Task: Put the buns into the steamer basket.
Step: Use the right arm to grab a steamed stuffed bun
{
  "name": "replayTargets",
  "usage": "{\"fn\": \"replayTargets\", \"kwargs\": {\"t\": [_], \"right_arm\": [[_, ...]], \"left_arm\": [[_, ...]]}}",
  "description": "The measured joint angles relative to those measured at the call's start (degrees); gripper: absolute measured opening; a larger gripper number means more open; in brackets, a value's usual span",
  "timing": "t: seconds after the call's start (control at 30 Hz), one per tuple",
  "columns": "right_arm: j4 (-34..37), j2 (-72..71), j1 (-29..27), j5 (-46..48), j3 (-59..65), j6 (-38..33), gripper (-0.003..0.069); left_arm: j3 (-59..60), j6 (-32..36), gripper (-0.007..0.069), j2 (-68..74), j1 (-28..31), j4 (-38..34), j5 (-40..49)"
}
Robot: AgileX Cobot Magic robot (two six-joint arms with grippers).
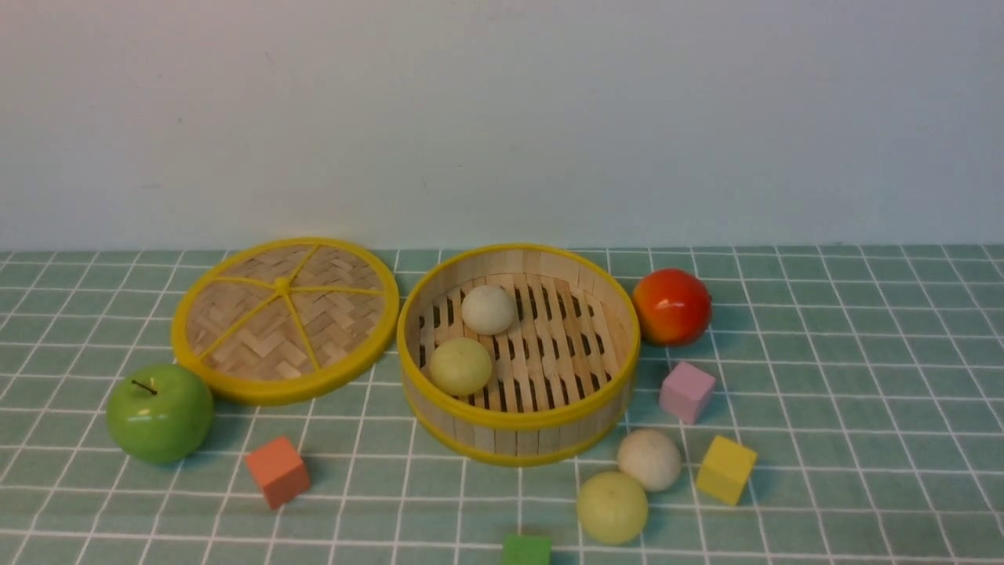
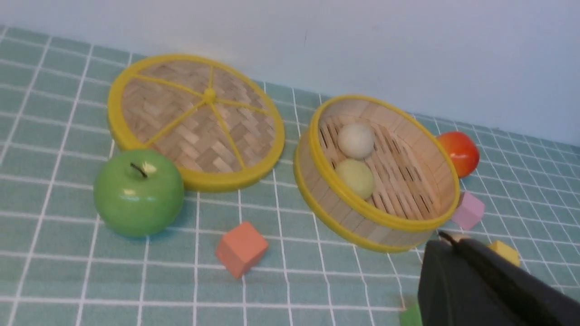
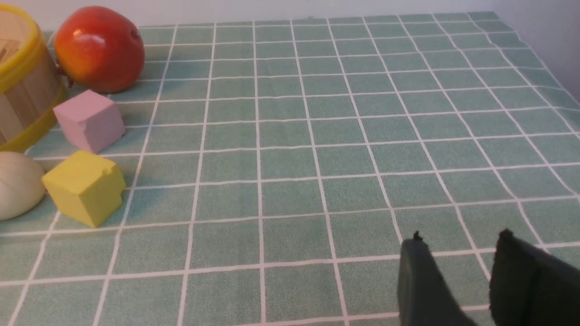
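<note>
The steamer basket [image 1: 518,428] stands mid-table with an off-white bun [image 1: 488,309] and a pale yellow-green bun [image 1: 460,366] on its slatted floor. In front of it on the cloth lie a second off-white bun [image 1: 649,460] and a second yellow-green bun [image 1: 612,508]. No arm shows in the front view. The left wrist view shows the basket [image 2: 362,226], both buns inside [image 2: 356,141] [image 2: 355,178], and my left gripper [image 2: 446,239] shut and empty, high above the table, well short of the basket. My right gripper [image 3: 460,237] is open and empty over bare cloth, far from the off-white bun [image 3: 16,184].
A woven lid [image 1: 286,318] lies left of the basket, with a green apple [image 1: 159,413] in front of it. A red-orange fruit [image 1: 671,307] sits right of the basket. Pink [image 1: 686,391], yellow [image 1: 725,468], orange [image 1: 277,472] and green [image 1: 526,550] cubes are scattered nearby.
</note>
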Motion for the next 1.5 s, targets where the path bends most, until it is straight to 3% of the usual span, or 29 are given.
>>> {"fn": "replayTargets", "kwargs": {"t": [0.17,0.4,0.53,0.67,1.5], "right_arm": [[0.00,0.00,0.00,0.00,0.00,0.00,0.0240],[0.00,0.00,0.00,0.00,0.00,0.00,0.0240],[0.00,0.00,0.00,0.00,0.00,0.00,0.0240],[0.00,0.00,0.00,0.00,0.00,0.00,0.0240],[0.00,0.00,0.00,0.00,0.00,0.00,0.0240]], "left_arm": [[6.83,-0.58,-0.0013,-1.87,3.62,2.85,-8.46],[22.18,2.78,-0.0011,-12.69,20.20,0.58,-22.53],[32.05,6.95,-0.0008,-17.84,27.43,-0.61,-23.58],[37.86,7.69,-0.0006,-20.73,30.74,-1.41,-21.83],[39.57,7.75,0.0011,-20.98,31.92,-1.84,-18.61]]}}
